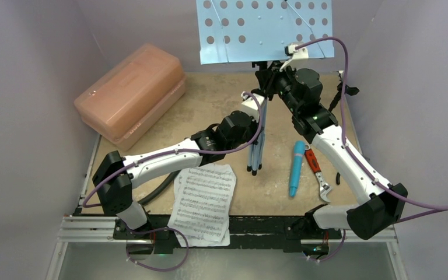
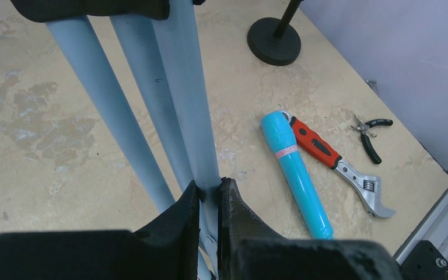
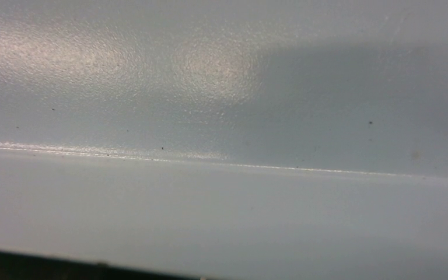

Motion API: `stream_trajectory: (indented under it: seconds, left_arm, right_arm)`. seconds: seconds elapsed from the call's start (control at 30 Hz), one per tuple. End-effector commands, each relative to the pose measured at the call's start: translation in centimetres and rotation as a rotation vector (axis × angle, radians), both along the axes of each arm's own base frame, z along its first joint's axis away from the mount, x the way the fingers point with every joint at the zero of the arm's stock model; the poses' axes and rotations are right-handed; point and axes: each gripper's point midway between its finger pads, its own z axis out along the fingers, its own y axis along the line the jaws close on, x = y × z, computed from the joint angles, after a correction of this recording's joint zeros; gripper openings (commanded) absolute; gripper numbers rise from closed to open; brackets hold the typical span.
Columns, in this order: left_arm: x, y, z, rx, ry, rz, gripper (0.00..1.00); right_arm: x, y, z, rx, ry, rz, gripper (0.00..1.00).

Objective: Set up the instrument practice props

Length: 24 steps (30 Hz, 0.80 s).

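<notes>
Music stand (image 1: 265, 29) back-centre, perforated desk up by far wall, legs (image 2: 169, 99) bunched together. Left gripper (image 2: 210, 198) pinching one leg. Right gripper (image 1: 286, 63) at desk's lower edge, can't tell its grip. Sheet music (image 1: 203, 201) hanging over near edge of table (image 1: 210, 93). Microphone (image 1: 296, 168) flat beside wrench (image 1: 317, 172), open strip between it and legs.

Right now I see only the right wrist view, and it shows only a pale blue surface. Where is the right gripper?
Observer: The right gripper is at the lower edge of the music stand desk. I cannot tell if it is shut.
Operator: What does the left arm do?
Observer: The left gripper is shut on one tripod leg; the three legs are folded together.
Operator: Where is the microphone?
Observer: The microphone lies flat on the table beside a red-handled wrench.
</notes>
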Motion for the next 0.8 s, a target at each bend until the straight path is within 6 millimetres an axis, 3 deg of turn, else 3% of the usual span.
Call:
stream_trajectory:
  seconds: [0.0,0.77]
  left_arm:
    - [0.4,1.8,-1.6,0.159,-0.029,-0.008,0.00]
    - [1.1,2.8,-1.6,0.193,-0.068,0.034,0.00]
  right_arm:
    - [-8.1,-2.1,20.6,0.261,-0.614,0.081,0.00]
    - [-12.9,-2.7,25.1,0.344,-0.897,0.159,0.00]
